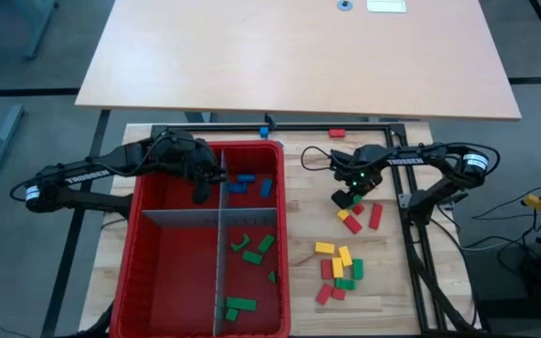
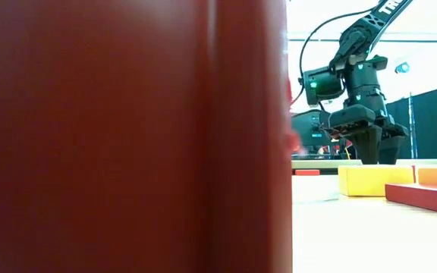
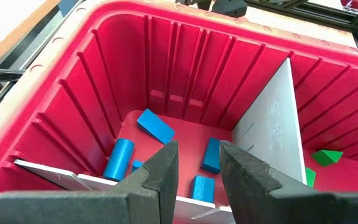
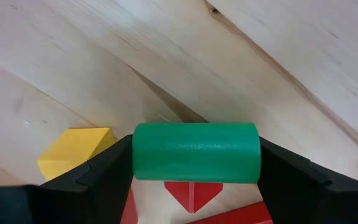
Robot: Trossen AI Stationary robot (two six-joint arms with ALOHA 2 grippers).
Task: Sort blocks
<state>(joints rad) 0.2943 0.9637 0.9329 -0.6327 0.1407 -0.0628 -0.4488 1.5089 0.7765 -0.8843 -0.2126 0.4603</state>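
Observation:
Loose red, yellow and green blocks (image 1: 338,268) lie on the wooden table to the right of the red bin (image 1: 139,235). Blue blocks (image 3: 155,126) lie in the bin's far right compartment, and green blocks (image 1: 252,249) lie in the compartment nearer than that. My left gripper (image 1: 200,192) hangs open over the bin's far part with nothing between its fingers (image 3: 160,174). My right gripper (image 1: 349,199) is over the table right of the bin, shut on a green cylinder block (image 4: 196,152). A yellow block (image 4: 73,149) and a red block (image 4: 194,193) lie just nearer than it. My right gripper pinches the green cylinder block by its two flat ends (image 4: 135,155) between its two fingers, so the cylinder spans the gap. The fingers come from above, pointing down. The block lies level in the hold. I cannot tell whether it is clear of the table.
Grey dividers (image 1: 220,272) split the bin into compartments. The bin's red wall (image 2: 127,136) fills the left of the low view. A red block (image 1: 336,133) and a blue block (image 1: 264,130) sit at the far edge by the black frame. Bare wood lies between the bin and the loose blocks.

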